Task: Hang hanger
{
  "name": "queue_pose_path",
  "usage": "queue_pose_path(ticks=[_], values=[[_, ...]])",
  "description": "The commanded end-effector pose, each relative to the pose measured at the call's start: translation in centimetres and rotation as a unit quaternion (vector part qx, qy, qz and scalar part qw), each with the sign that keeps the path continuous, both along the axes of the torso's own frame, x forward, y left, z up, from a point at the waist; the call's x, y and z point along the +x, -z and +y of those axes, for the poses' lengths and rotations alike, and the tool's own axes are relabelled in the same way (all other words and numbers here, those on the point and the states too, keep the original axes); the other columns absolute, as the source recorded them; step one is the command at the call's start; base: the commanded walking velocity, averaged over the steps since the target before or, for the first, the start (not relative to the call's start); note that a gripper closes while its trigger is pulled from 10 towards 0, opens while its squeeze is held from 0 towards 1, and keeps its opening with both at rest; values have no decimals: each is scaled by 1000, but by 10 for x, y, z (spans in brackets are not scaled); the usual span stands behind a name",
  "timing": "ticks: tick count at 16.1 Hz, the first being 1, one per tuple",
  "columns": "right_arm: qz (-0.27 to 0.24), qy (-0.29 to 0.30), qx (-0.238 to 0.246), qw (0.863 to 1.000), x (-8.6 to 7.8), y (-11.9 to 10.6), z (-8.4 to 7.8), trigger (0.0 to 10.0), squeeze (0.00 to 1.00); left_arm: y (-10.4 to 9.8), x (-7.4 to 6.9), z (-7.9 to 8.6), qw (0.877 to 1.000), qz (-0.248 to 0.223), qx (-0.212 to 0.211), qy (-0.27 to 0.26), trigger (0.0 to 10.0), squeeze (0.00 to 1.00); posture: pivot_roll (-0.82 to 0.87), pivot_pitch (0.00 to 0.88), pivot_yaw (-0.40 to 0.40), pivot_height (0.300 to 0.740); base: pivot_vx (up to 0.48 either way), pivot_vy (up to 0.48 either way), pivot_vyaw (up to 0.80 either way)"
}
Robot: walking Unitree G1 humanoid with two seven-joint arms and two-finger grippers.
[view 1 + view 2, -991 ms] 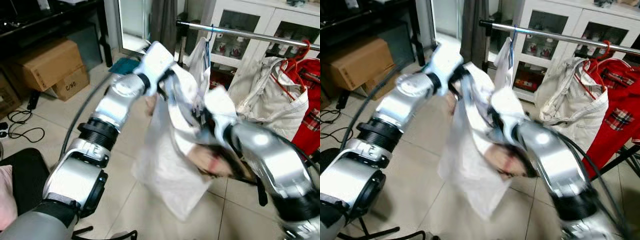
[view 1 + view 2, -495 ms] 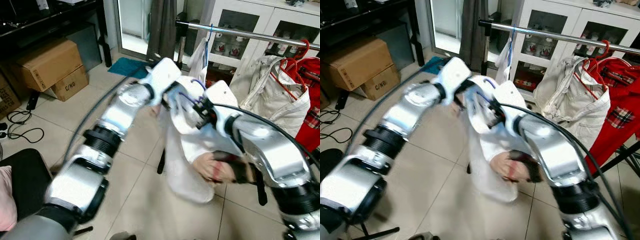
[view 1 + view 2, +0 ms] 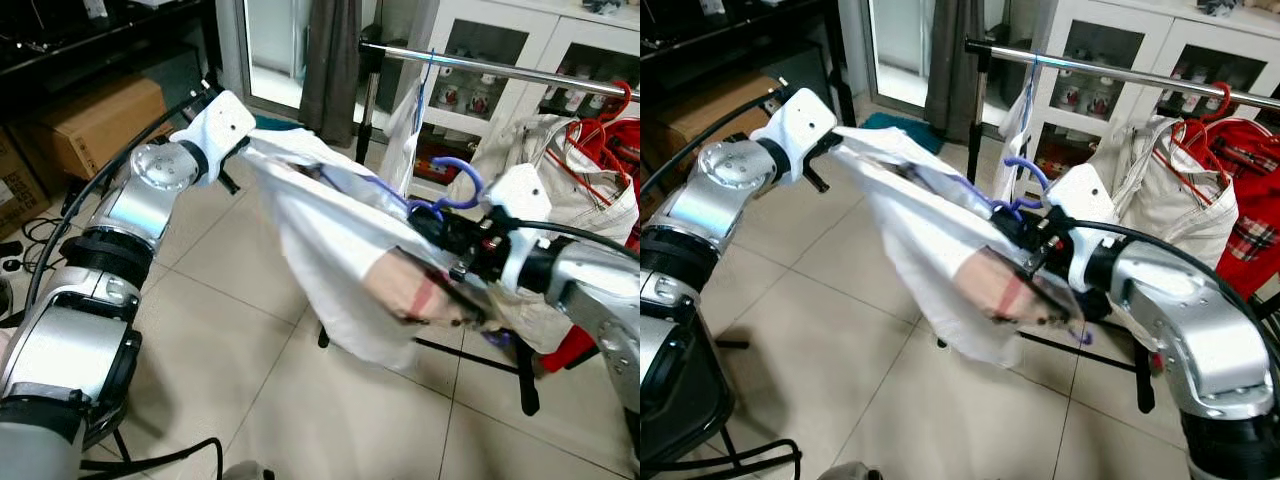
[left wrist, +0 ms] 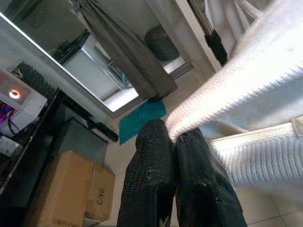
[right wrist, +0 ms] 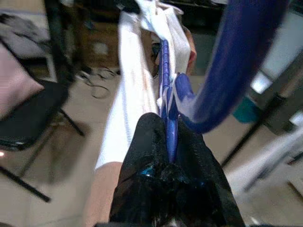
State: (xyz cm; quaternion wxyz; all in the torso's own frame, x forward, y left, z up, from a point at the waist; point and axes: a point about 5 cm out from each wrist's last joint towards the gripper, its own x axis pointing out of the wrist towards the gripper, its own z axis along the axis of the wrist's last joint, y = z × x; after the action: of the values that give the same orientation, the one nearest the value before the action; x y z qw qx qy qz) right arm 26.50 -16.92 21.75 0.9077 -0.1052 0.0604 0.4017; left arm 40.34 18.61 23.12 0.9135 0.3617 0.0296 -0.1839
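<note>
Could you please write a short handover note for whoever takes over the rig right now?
Left gripper: shut on the white garment's edge, holding it out to the robot's left.
Right gripper: shut on the blue hanger, near its hook.
Garment is on the hanger, stretched between both arms in front of the rail.
Done: hanger and garment lifted.
Left: hook the hanger over the rail, then release both grippers.

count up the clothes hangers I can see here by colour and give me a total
Blue plastic hangers: 2, one clamped in the right pincer with the white knitted garment, one on the silver metal rail.
Red plastic hangers: 1 at least.
Total: 3.
</note>
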Motion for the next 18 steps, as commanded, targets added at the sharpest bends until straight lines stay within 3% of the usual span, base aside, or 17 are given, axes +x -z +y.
queue_pose_path(ticks=[1, 2, 3, 4, 6, 7, 9, 12, 13, 15, 17, 18], values=[[-1, 3, -11, 1000, -6, -5, -13, 0, 0, -4, 0, 31, 996, -12, -34, -81, 0, 0, -42, 0, -16, 740, 0, 0, 0], [11, -18, -59, 998, -10, 4, -8, 0, 0, -5, 2, 21, 996, -19, -61, -67, 0, 0, -45, 0, -16, 740, 0, 0, 0], [22, -9, -142, 990, -10, 21, -9, 0, 0, -12, 4, 7, 994, -30, -97, -37, 0, 0, -44, 0, -17, 740, 0, 0, 0], [22, 18, -177, 984, -4, 30, -10, 0, 0, -19, 4, -8, 991, -29, -133, -1, 0, 0, -47, 0, -14, 740, 0, 0, 0], [18, 57, -178, 982, 4, 33, -8, 0, 0, -25, 4, -26, 985, -20, -165, 41, 0, 0, -48, 0, -13, 740, 0, 0, 0], [11, 79, -172, 982, 12, 32, 2, 0, 0, -30, 1, -54, 975, 2, -196, 105, 0, 0, -48, 0, -13, 740, 0, 0, 0], [8, 84, -185, 979, 14, 33, 8, 0, 0, -33, -4, -75, 963, 20, -218, 157, 0, 0, -48, 0, -13, 740, 0, 0, 0], [13, 94, -211, 973, 16, 39, 8, 0, 0, -34, -6, -82, 959, 26, -222, 173, 0, 0, -53, 0, -8, 740, 0, 0, 0], [9, 91, -187, 978, 18, 36, 14, 0, 0, -30, -5, -82, 965, 26, -200, 166, 0, 0, -50, 0, -10, 740, 0, 0, 0], [-15, 58, -132, 989, 16, 23, 20, 0, 0, -22, 4, -59, 991, -4, -109, 80, 0, 0, -47, 0, -14, 740, 0, 0, 0], [-25, 29, -100, 994, 10, 14, 18, 0, 0, -21, 7, -41, 997, -14, -71, 39, 0, 0, -47, 0, -12, 740, 0, 0, 0], [-23, -7, -91, 996, -1, 10, 9, 0, 0, -23, 9, -14, 998, -25, -48, -14, 0, 0, -49, 0, -11, 740, 0, 0, 0]])
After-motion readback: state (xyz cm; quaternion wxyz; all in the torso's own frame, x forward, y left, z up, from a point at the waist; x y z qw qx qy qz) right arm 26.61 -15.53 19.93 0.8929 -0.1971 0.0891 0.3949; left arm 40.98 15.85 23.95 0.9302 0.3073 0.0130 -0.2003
